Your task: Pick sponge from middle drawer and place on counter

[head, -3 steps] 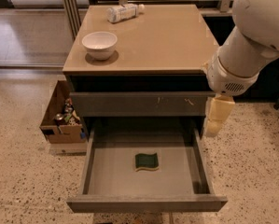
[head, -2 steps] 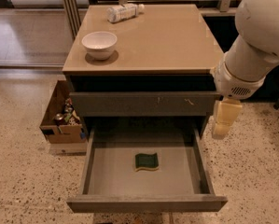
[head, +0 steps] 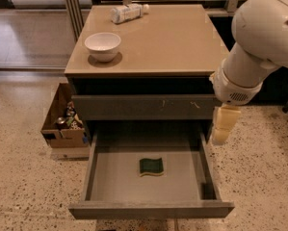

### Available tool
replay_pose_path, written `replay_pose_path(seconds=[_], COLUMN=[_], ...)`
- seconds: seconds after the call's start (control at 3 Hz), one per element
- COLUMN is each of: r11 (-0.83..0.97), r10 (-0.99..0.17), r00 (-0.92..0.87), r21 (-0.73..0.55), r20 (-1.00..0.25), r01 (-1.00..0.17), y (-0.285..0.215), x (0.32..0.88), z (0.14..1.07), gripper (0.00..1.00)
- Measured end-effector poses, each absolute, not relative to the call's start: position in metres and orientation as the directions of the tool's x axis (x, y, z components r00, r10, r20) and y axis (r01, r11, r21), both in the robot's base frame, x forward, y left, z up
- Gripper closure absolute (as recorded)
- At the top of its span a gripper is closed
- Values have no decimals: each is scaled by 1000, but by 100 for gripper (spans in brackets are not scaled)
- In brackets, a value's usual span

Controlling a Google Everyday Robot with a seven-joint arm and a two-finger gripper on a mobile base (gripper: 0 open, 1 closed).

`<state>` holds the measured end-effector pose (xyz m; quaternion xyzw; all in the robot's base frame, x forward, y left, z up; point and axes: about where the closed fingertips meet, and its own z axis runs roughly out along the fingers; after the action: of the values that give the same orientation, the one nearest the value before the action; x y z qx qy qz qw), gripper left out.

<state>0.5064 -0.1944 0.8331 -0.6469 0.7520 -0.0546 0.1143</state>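
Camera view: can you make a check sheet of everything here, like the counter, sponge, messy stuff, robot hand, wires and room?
Surface: counter, tan and glossy.
Job's things: sponge lies flat in the open middle drawer, green face up.
Clutter: white bowl and tipped bottle on the counter.
Grippers: gripper hangs right of the drawer, apart from the sponge.
Cables: nothing seen.
Surroundings: cardboard box on speckled floor, left of the cabinet.

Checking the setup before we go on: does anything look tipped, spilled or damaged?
The bottle lies on its side at the back of the counter, and the drawer front above the open middle drawer has pale scuffs. Nothing spilled. The gripper hangs beside the drawer's right side.
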Motion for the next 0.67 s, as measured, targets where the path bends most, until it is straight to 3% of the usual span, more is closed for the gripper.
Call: replay_pose_path(seconds=[0.67], r11=[119], r10=[-983], r00=[-87], r21=[-204], r20=[-162], r01=[-972], y=[-177], x=[502], z=[813], gripper=[0])
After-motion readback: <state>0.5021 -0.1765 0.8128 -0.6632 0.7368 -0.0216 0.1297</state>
